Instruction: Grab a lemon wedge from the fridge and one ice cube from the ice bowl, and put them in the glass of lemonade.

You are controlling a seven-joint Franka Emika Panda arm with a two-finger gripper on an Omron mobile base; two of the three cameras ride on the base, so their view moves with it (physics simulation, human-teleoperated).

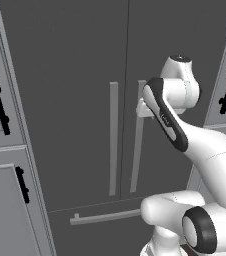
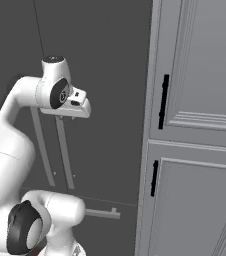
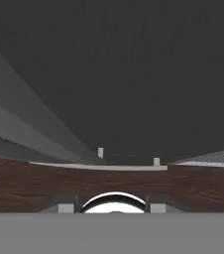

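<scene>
Grey cabinets [image 2: 200, 75] stand beside the fridge [image 1: 70, 75], shut, so the lemon wedge must be inside. Gripper [image 2: 65, 117] is at the right door's handle [image 1: 136, 150]; I cannot tell how wide. It should grab the bar squarely, then pull slowly.

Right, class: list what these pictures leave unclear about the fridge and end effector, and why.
1. Inside the fridge: both base views, shut doors hide it.
2. End effector at the right door handle: left base view, the arm's wrist covers its jaws; right base view, seen from the side, which hides the gap between the jaws.
3. Fridge top: base views, cut by the upper edge.
</scene>
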